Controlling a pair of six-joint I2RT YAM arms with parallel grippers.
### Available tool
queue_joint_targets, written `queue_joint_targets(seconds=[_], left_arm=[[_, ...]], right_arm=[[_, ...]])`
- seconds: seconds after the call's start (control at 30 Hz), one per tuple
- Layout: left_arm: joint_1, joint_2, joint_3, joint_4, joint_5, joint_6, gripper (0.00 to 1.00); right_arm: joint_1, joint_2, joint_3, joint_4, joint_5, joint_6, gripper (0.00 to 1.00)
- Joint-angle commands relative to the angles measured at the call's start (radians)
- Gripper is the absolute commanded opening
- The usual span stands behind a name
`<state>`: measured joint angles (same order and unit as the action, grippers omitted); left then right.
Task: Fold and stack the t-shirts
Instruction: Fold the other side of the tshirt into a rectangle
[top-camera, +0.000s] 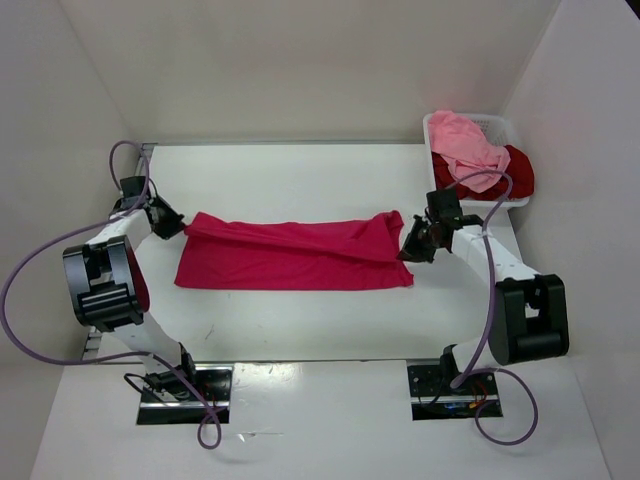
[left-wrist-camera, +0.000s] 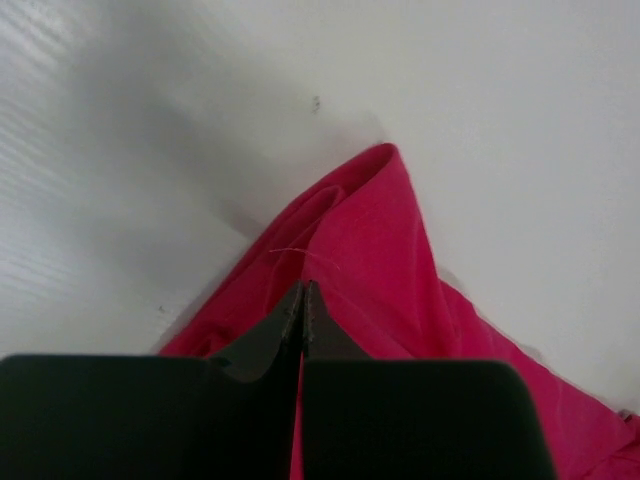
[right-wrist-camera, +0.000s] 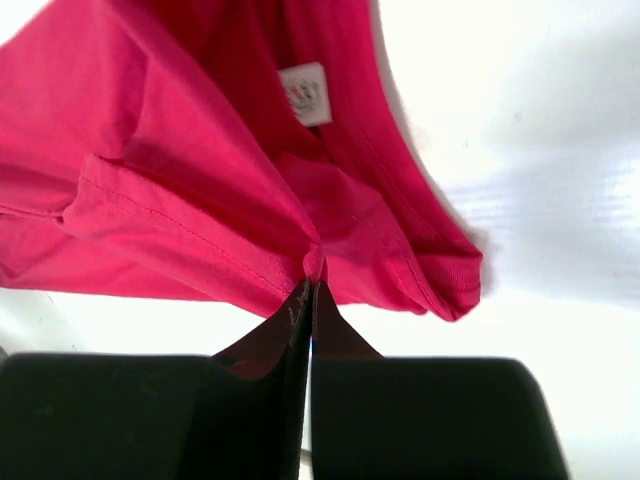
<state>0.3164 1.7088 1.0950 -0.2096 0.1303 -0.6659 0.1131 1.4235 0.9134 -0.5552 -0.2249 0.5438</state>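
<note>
A bright crimson-pink t-shirt (top-camera: 295, 255) lies stretched in a long band across the middle of the table. My left gripper (top-camera: 178, 228) is shut on its left end; the left wrist view shows the cloth (left-wrist-camera: 380, 260) pinched between the dark fingertips (left-wrist-camera: 303, 290). At the shirt's right end my right gripper (top-camera: 408, 245) is shut on a bunched edge of the crimson-pink cloth (right-wrist-camera: 200, 170), with the neck label (right-wrist-camera: 305, 93) showing above. A light pink t-shirt (top-camera: 465, 145) and a dark red t-shirt (top-camera: 518, 168) lie heaped in the basket.
The white mesh basket (top-camera: 490, 124) stands at the back right corner of the table (top-camera: 300, 170). White walls close in the back and both sides. Cables loop from both arm bases at the near edge.
</note>
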Motion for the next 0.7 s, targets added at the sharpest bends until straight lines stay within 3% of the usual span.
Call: queue_joint_targets(seconds=[0.0, 0.1, 0.13, 0.17, 0.2, 0.3, 0.37, 0.4, 0.5, 0.67], left_arm=[[0.021, -0.038, -0.027, -0.011, 0.006, -0.030, 0.01], [0.030, -0.083, -0.076, -0.020, -0.021, -0.055, 0.02], [0.030, -0.122, -0.092, -0.020, -0.035, -0.067, 0.11], [0.030, -0.139, -0.104, -0.020, -0.063, -0.067, 0.18], [0.030, -0.156, -0.116, -0.020, -0.073, -0.078, 0.26], [0.039, -0.225, -0.116, -0.030, -0.130, -0.096, 0.44], [0.039, -0.268, -0.104, -0.030, -0.139, -0.097, 0.45], [0.039, -0.268, -0.104, -0.011, -0.108, -0.097, 0.45], [0.015, -0.247, -0.081, -0.002, -0.069, -0.086, 0.40], [-0.098, -0.170, -0.069, 0.035, -0.044, -0.074, 0.38]], right_arm=[[-0.010, -0.040, -0.024, -0.015, -0.024, 0.037, 0.01], [-0.010, -0.049, -0.024, -0.025, -0.024, 0.038, 0.06], [-0.010, -0.049, -0.024, -0.025, -0.013, 0.038, 0.09], [-0.010, -0.049, -0.024, -0.025, -0.013, 0.038, 0.22], [-0.010, -0.049, -0.024, -0.025, -0.004, 0.038, 0.28], [-0.010, -0.049, 0.008, -0.025, -0.004, 0.022, 0.33], [-0.010, -0.058, 0.054, -0.025, 0.009, 0.009, 0.29], [-0.010, -0.069, 0.082, -0.008, 0.009, 0.008, 0.17], [0.054, -0.055, 0.131, 0.052, 0.009, -0.010, 0.00], [0.220, 0.171, 0.272, 0.113, 0.025, -0.033, 0.03]])
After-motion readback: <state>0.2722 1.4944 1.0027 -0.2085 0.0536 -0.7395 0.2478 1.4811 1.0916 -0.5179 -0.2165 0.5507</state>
